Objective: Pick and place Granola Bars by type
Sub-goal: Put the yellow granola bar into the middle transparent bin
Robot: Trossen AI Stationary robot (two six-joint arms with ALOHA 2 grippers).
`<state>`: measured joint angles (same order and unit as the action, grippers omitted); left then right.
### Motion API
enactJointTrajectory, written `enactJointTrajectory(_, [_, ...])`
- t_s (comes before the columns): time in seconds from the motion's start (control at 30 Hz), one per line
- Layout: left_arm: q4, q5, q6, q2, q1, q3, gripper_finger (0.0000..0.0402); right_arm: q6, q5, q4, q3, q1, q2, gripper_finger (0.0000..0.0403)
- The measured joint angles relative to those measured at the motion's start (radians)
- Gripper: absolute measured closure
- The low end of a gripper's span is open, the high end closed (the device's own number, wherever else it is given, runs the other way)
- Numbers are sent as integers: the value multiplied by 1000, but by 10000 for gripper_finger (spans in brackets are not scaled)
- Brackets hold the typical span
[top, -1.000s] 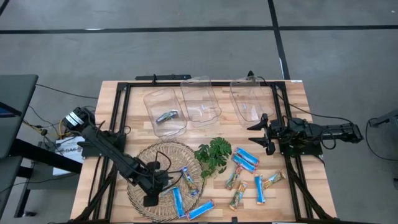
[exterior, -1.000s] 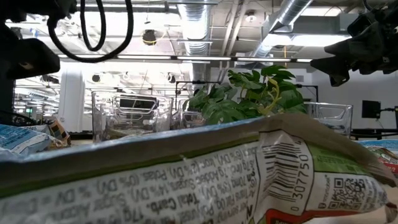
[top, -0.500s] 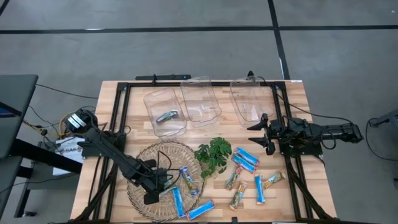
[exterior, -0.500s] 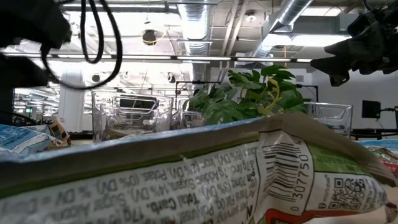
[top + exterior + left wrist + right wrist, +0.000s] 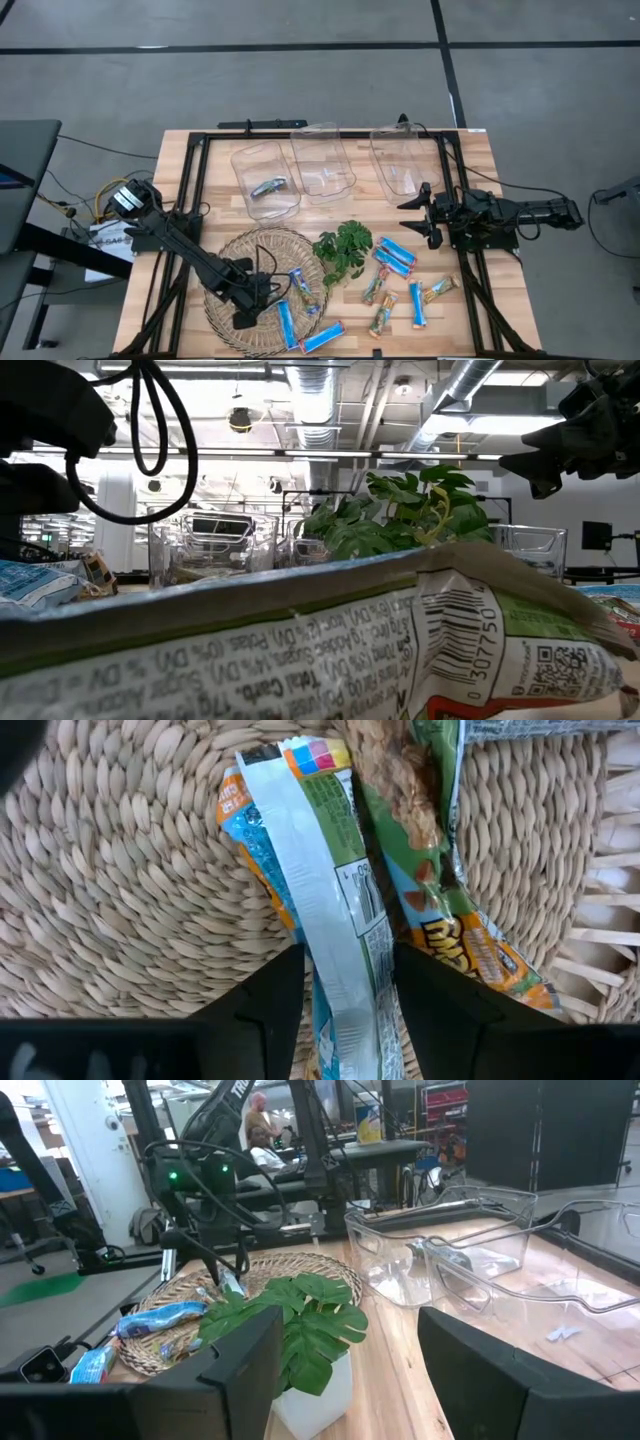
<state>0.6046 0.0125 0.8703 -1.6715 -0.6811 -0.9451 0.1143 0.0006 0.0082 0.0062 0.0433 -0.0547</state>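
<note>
Woven wicker tray [image 5: 225, 262] is our landmark. We have the left gripper [image 5: 243, 318] down over the tray's near part, fingers spread either side of a granola bar with silver seam and barcode up [image 5: 325, 910], not yet closed on it. Touching that bar, another tan/orange bar [image 5: 440, 890] lies alongside on the weave. We judge the gripper straddles the seam-up bar lengthwise because that is the narrow way to pinch it; the neighbour pressing against it could get dragged along.

More bars sit by the tray: a multicoloured bar [image 5: 301, 287] at its right edge, a bright blue bar [image 5: 286, 324] at its near-right rim, another blue bar [image 5: 321, 336] just off it. Further right of the tray, past the green leafy sprig [image 5: 343, 248], is a loose scatter of bars: blue ones [image 5: 396, 255] and tan ones [image 5: 377, 285]. They are unsorted, so most of the task is left.

Beyond the tray stand three clear bins in a row, likely one per type. The nearest bin [image 5: 265, 181] holds one silvery bar [image 5: 268, 186]; the middle bin [image 5: 322, 160] and far bin [image 5: 398, 158] look bare.

The right gripper [image 5: 424, 212] waits well right of the tray, raised, fingers apart and holding nothing, aimed across the sprig.
</note>
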Motion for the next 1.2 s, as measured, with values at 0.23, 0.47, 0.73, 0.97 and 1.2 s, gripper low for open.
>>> enactJointTrajectory(0.23, [6,0,-1,0,0,0,251,0,0,0,0,0,0,178])
enactJointTrajectory(0.47, [7,0,-22,0,3,0,296,0,0,0,0,0,0,178])
enactJointTrajectory(0.73, [6,-2,-40,1,10,0,372,0,0,0,0,0,0,178])
enactJointTrajectory(0.97, [-84,-48,-111,1,27,0,377,0,0,0,0,0,0,178])
enactJointTrajectory(1.2, [-271,-90,-234,4,66,0,372,0,0,0,0,0,0,178])
